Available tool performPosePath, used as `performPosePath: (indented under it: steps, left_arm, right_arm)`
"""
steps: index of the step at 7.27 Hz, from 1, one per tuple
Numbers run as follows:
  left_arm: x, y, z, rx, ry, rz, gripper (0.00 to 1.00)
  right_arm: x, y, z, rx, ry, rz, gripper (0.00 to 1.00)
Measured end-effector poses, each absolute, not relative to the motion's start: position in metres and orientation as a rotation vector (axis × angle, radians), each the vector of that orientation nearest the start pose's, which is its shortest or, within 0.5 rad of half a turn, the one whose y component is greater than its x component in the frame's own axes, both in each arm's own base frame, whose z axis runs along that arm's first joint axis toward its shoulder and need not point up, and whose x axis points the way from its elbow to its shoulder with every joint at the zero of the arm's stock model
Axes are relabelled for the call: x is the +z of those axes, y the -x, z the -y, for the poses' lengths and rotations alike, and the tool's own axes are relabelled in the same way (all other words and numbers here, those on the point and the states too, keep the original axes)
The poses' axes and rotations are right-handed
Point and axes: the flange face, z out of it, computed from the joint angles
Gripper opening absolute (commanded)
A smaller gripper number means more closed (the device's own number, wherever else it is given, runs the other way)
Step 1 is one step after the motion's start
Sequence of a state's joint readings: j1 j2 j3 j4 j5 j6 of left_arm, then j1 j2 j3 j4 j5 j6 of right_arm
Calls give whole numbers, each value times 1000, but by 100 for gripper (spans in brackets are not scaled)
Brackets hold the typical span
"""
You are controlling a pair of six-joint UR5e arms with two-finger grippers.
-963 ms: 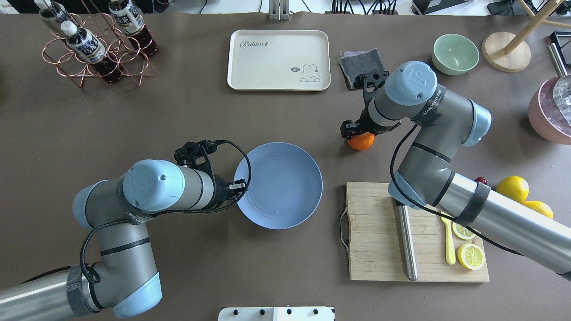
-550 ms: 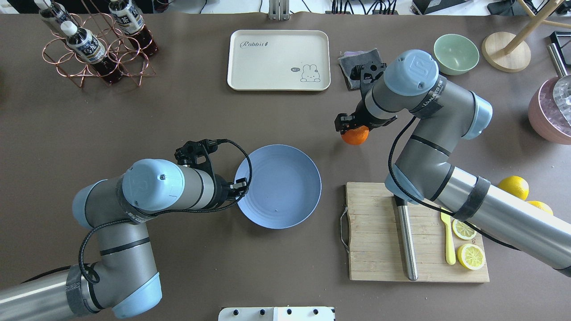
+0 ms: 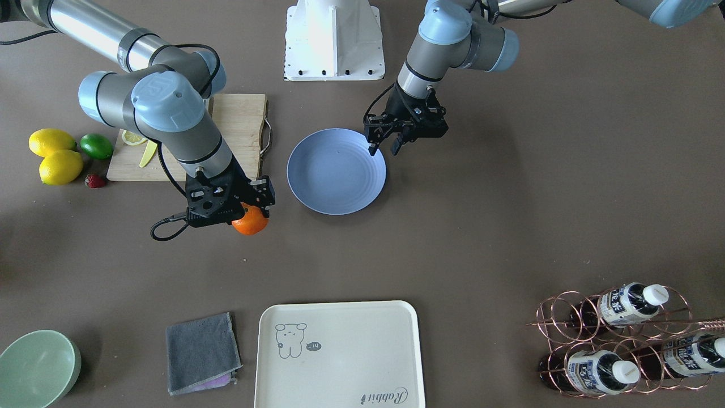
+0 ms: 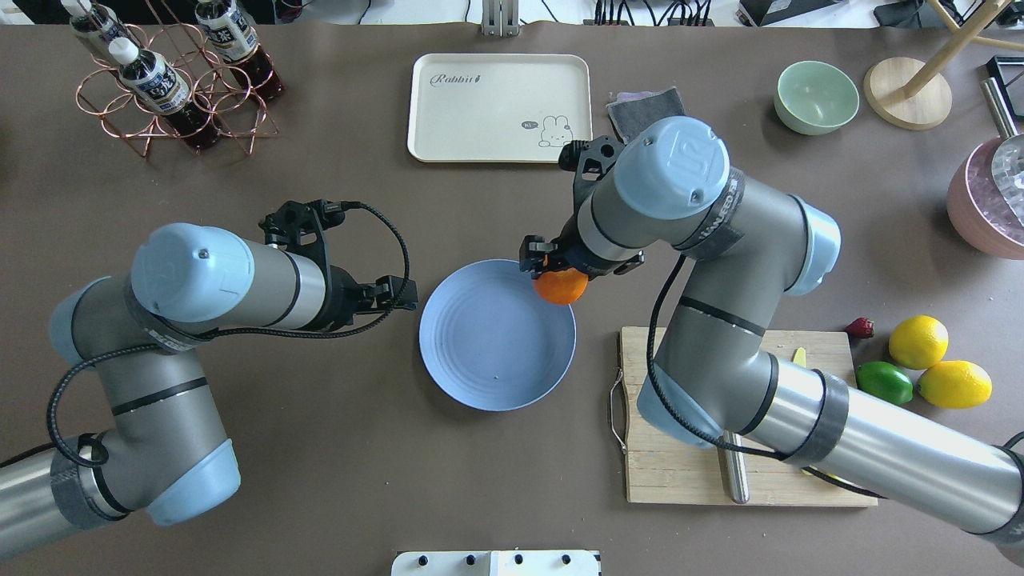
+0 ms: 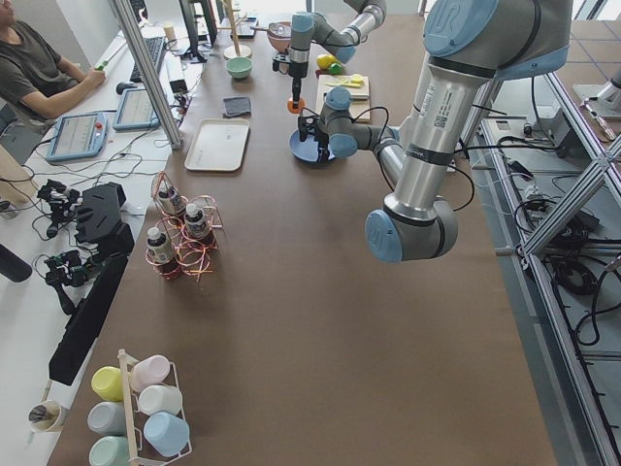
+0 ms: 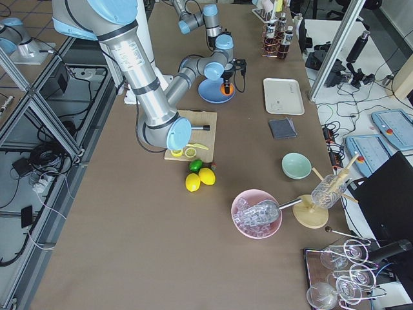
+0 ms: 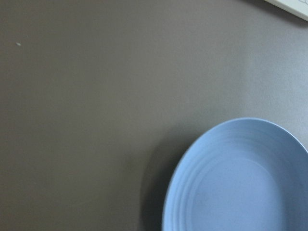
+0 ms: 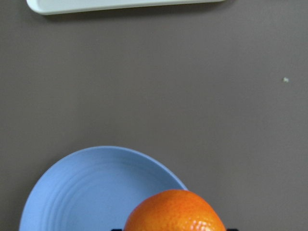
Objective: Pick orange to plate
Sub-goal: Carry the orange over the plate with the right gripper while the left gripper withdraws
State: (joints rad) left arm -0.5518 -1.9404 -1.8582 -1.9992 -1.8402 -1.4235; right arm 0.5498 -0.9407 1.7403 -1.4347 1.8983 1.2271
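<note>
The orange hangs in the air, and my right gripper is shut on it from above. In the overhead view it sits over the far right rim of the pale blue plate. In the right wrist view the orange fills the bottom edge with the plate below and to its left. My left gripper is open and empty, just off the plate's rim on my left side, apart from it. The left wrist view shows only the plate, bare table and a corner of the tray.
A cream tray and a grey cloth lie beyond the plate. A cutting board lies to the right, with two lemons, a lime and a strawberry. A green bowl and a bottle rack stand at the back.
My right arm has carried the orange left, from beyond the plate's right side to over its rim. My left gripper has drawn back from the plate's left rim.
</note>
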Motion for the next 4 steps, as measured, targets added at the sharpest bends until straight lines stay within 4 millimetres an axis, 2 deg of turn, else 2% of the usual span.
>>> performPosePath:
  steps: [1, 2, 4]
  left_arm:
    - [293, -425, 422, -190, -149, -1077, 97]
    - [307, -407, 435, -168, -159, -1058, 97]
    - [320, -395, 444, -154, -166, -1037, 97]
  right_arm:
    - [187, 536, 402, 49, -122, 959, 0]
    - [181, 560, 381, 59, -120, 944, 0]
    - [179, 594, 371, 68, -122, 910, 0]
